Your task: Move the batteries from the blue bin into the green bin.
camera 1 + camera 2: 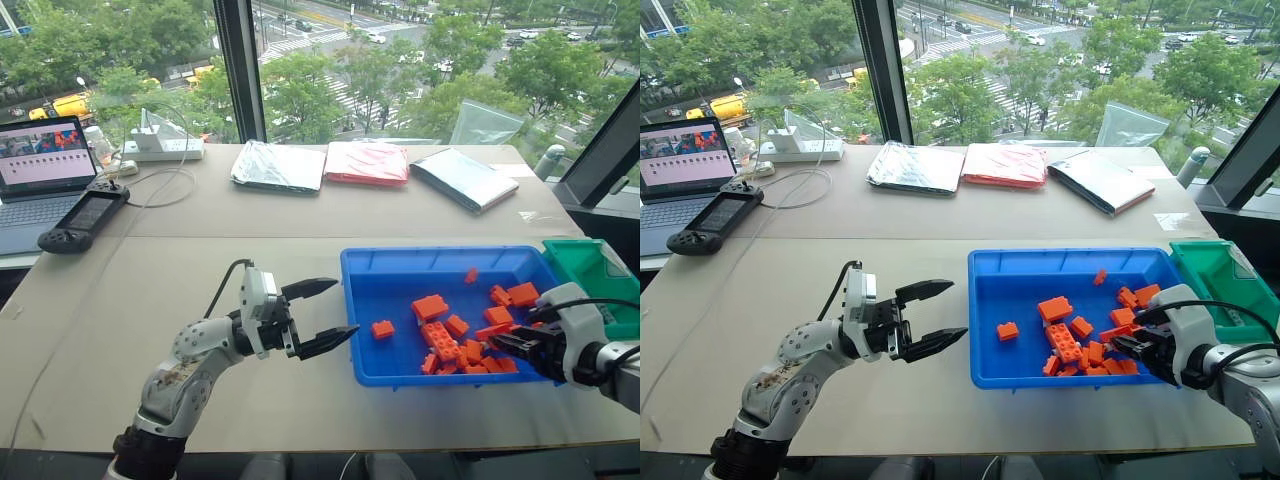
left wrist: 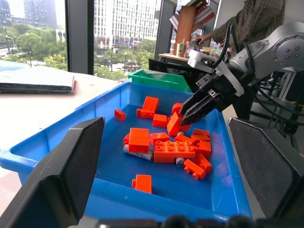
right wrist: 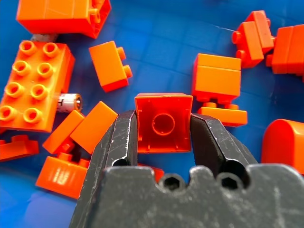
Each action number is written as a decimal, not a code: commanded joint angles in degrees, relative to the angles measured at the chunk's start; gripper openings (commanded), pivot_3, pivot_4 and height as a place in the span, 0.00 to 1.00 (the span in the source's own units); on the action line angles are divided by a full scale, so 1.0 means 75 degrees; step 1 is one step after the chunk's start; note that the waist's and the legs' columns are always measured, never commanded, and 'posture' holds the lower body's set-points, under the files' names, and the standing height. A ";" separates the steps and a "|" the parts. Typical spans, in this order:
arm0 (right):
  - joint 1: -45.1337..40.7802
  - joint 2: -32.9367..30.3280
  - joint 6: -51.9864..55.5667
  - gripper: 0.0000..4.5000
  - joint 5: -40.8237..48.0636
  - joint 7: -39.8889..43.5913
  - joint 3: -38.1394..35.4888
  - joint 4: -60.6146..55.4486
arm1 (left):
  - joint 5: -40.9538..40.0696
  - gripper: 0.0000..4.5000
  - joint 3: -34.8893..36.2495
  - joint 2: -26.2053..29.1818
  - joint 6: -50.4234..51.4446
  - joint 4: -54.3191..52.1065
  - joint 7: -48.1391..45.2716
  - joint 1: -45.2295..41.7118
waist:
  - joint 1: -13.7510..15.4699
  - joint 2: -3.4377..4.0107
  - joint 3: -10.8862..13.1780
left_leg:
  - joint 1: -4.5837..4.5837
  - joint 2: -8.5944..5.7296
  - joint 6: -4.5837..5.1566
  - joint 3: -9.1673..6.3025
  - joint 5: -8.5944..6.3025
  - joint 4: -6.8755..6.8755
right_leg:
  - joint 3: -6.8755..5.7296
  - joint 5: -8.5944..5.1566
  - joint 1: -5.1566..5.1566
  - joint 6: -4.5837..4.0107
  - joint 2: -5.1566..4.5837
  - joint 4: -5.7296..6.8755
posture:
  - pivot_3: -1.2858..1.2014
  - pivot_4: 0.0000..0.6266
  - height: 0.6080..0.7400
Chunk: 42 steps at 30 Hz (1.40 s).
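Blue bin (image 1: 365, 300) is sitting at lower right of the head view, holding a heap of orange bricks (image 1: 470, 340) toward its right end. Two batteries are peeking out beside the big flat brick (image 2: 173, 150): one (image 2: 137, 153) at its left, another (image 2: 179, 162) at its near edge. Green bin (image 1: 590, 268) is sitting just beside the blue bin's right end; contents unclear.

The table (image 1: 200, 260) is also carrying a laptop (image 1: 40, 170), a controller (image 1: 85, 220) and three flat pouches (image 1: 365, 163) by the window.

Right claw (image 3: 164, 128) is dipping into the heap, pinching a small orange brick (image 3: 164, 122), not a battery. Left claw (image 1: 315, 315) is hovering over the table left of the blue bin, spread wide, empty.
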 commanded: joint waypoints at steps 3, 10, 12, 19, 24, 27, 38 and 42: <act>0.0092 -0.0204 -0.0335 0.31 0.0008 0.0398 -0.1134 -0.0043 | -0.0130 1.00 -0.0014 0.0010 0.0064 -0.0193 -0.0012 -0.0071 | 0.0002 0.0001 0.0001 | -0.0001 -0.0001 0.0000 0.0000 0.0000 0.0000 | 0.0000 0.0000 0.0000 0.0001 -0.0001 0.0000 | 0.52 0.24 1.00; -0.1012 0.0081 -0.0650 0.31 -0.0099 -0.0004 -0.1230 0.0413 | -0.0103 1.00 -0.0021 0.0072 0.0049 -0.0155 -0.0065 -0.0055 | -0.0070 0.0003 0.0001 | 0.0003 0.0005 0.0000 0.0003 0.0000 -0.0003 | 0.0001 0.0000 0.0000 -0.0001 0.0005 0.0001 | 0.52 0.24 1.00; -0.1421 0.0189 -0.0704 0.31 -0.0270 -0.0291 -0.0904 0.0534 | -0.0094 1.00 -0.0022 0.0075 0.0040 -0.0143 -0.0067 -0.0056 | -0.0086 0.0005 0.0001 | 0.0002 0.0004 0.0000 0.0003 0.0000 -0.0003 | 0.0001 0.0000 -0.0001 -0.0001 0.0005 0.0001 | 0.52 0.24 1.00; -0.2067 0.0219 -0.1318 0.42 -0.1180 -0.0883 -0.0165 0.1307 | -0.0089 1.00 -0.0005 0.0111 0.0032 -0.0208 -0.0040 0.0023 | -0.0077 0.0010 0.0003 | -0.0010 -0.0004 0.0000 0.0003 0.0000 -0.0003 | -0.0001 0.0000 -0.0007 0.0000 -0.0002 -0.0002 | 0.52 0.24 1.00; -0.2133 0.0185 -0.1621 0.81 -0.1336 -0.0793 -0.0215 0.1301 | -0.0116 1.00 0.0003 0.0136 0.0041 -0.0214 -0.0038 0.0044 | -0.0086 0.0016 0.0002 | -0.0019 -0.0004 0.0001 -0.0001 0.0000 -0.0004 | 0.0003 0.0000 -0.0021 0.0000 -0.0003 -0.0001 | 0.52 0.24 1.00; -0.2080 0.0060 -0.1695 0.99 -0.1331 -0.0645 -0.0389 0.1136 | -0.0117 1.00 -0.0013 0.0131 0.0043 -0.0231 -0.0035 0.0067 | -0.0092 0.0017 0.0003 | -0.0017 -0.0002 0.0001 -0.0001 0.0000 -0.0004 | 0.0003 0.0000 -0.0021 -0.0001 -0.0002 0.0001 | 0.52 0.24 1.00; -0.0192 -0.2646 -0.4689 0.99 -0.2376 0.3054 0.0538 0.0631 | -0.0113 1.00 -0.0090 0.0100 0.0075 -0.0261 0.0011 0.0087 | -0.0136 0.0043 0.0004 | -0.0005 0.0004 0.0006 0.0013 -0.0003 -0.0001 | -0.0001 -0.0001 -0.0004 0.0003 0.0000 -0.0008 | 0.52 0.24 1.00; -0.0984 -0.3029 -0.5585 0.99 -0.3019 0.3628 0.1791 0.1470 | -0.0100 1.00 -0.0118 0.0070 0.0085 -0.0244 0.0053 0.0054 | -0.0191 0.0044 0.0007 | 0.0007 0.0007 0.0003 0.0014 -0.0002 -0.0001 | 0.0005 -0.0002 0.0002 0.0002 0.0001 -0.0008 | 0.52 0.24 1.00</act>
